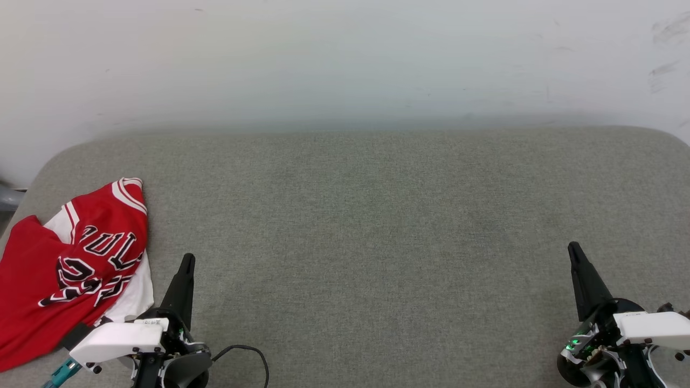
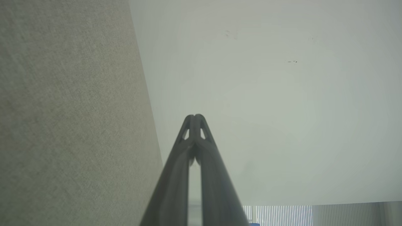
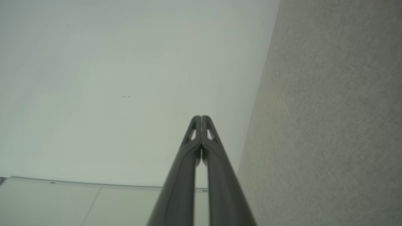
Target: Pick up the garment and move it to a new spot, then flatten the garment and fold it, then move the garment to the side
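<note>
The garment (image 1: 64, 269) lies crumpled just off the left side of the left gripper (image 1: 187, 261), with nothing gripping it. It is a red shirt with striped trim, and its black, white-edged lettering and number are creased and partly folded under. The white cloth showing beneath it reaches close to the pale housing behind the gripper's fingers, and I cannot tell whether cloth and housing touch. Its red body spreads further left, away from the gripper, to the edge of the bench (image 1: 377, 226). The shirt is well apart from the right gripper (image 1: 574, 250), with a wide stretch of bare grey cloth between them.

The left gripper is fully closed and empty. In its wrist view the two dark fingers (image 2: 194, 117) meet at the tips with nothing between them. The grey bench (image 2: 62, 110) runs along one side of them and a pale wall (image 2: 267, 94) lies ahead. The right gripper is the same, fingers (image 3: 201, 117) pressed together and holding nothing, with the bench (image 3: 329, 125) beside them.

Both grippers point toward the wall (image 1: 345, 54) beyond the far edge of the bench. A thin black cable (image 1: 253, 355) loops over the bench just to the right of the left gripper's base. Small green lights (image 1: 574, 340) glow on the right gripper's base.
</note>
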Motion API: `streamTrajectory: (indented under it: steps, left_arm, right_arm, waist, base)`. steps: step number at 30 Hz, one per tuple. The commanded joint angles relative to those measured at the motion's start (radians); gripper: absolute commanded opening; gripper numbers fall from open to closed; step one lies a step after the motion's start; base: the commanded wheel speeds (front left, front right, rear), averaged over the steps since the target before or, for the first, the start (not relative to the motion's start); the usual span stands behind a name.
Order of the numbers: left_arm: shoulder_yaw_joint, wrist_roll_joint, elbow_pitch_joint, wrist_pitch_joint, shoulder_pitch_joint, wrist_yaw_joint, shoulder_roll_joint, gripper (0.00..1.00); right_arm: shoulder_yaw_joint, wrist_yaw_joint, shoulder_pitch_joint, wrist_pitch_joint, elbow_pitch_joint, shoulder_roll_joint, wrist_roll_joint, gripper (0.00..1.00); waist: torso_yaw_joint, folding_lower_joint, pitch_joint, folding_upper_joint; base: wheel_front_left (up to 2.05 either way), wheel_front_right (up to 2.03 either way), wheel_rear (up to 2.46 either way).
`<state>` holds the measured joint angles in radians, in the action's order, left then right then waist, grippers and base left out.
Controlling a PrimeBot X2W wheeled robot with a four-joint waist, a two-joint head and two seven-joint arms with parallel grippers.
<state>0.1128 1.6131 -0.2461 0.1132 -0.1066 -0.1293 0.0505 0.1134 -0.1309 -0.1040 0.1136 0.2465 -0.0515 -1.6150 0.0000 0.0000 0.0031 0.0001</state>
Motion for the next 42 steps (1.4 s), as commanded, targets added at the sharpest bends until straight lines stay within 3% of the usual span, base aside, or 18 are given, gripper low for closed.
streamTrajectory:
  steps: [1,40,41,42]
  left_arm:
    - [0.003,-0.001,0.001,0.004,-0.006,-0.004,-0.001,0.0]
    - [0.003,-0.001,0.001,0.004,-0.006,-0.004,-0.001,0.0]
    - [0.0,0.0,-0.001,0.0,0.0,0.0,0.0,1.0]
    - [-0.002,0.001,-0.007,-0.001,0.003,0.001,-0.001,1.0]
  right_arm:
    - [-0.001,0.0,-0.012,-0.001,0.001,0.002,0.006,0.0]
    - [-0.001,0.0,-0.012,-0.001,0.001,0.002,0.006,0.0]
    - [0.0,0.0,0.0,0.0,0.001,0.0,0.0,1.0]
    - [0.0,0.0,0.004,0.0,0.006,0.0,0.0,1.0]
  waist:
    - [0.0,0.0,0.0,-0.0001]
    - [0.0,0.0,0.0,-0.0001]
    - [0.0,0.0,0.0,-0.0001]
    - [0.0,0.0,0.0,-0.0001]
  base:
    - [0.0,0.0,0.0]
    - [0.0,0.0,0.0]
    - [0.0,0.0,0.0]
    - [0.0,0.0,0.0]
